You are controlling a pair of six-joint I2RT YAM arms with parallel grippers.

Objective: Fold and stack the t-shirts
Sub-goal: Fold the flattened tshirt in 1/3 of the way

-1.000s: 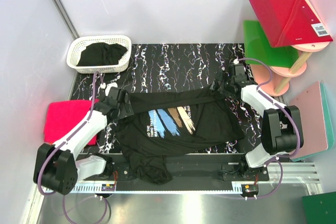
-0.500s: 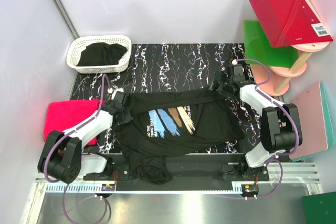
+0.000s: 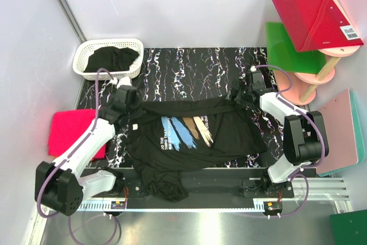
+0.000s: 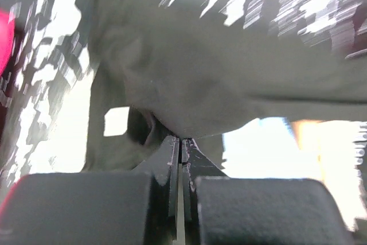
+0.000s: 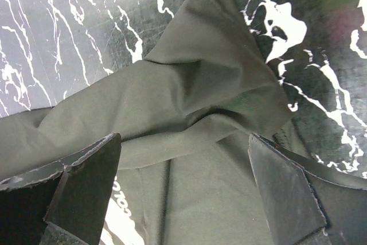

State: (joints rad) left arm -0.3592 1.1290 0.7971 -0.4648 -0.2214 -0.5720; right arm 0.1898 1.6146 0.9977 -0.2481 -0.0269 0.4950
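**Left pincer nipped on the shirt's edge, right pincer spread over the far corner**

The left gripper (image 4: pixel 182 140) has its fingers pressed together with only a hairline between them. A fold of black cloth appears caught at their tips, though the left wrist view is blurred. The right gripper (image 5: pixel 183 142) stands wide open, its fingers on either side of a loose, pointed corner of the same cloth and not yet closed on it.

Between the two pincers lies the printed t-shirt (image 3: pixel 195 142), spread on the marbled table (image 3: pixel 195 67). Its far edge runs from one pincer to the other, and its near part is crumpled toward the arm bases. It looks light, limp and creased. It will probably sag and slide instead of holding a fold, so the best hold is likely right on a corner or seam, with both ends lifted together.

Beyond the left gripper (image 3: pixel 131 114), the white basket (image 3: pixel 86 55) holds another black t-shirt (image 3: pixel 112 58). A folded pink t-shirt (image 3: pixel 71 127) lies just outboard of that arm, probably the stack. Outboard of the right gripper (image 3: pixel 238 97) are the red board (image 3: pixel 312 18) and the green board (image 3: pixel 284 44), well apart from the cloth. Nothing appears to block the fold.
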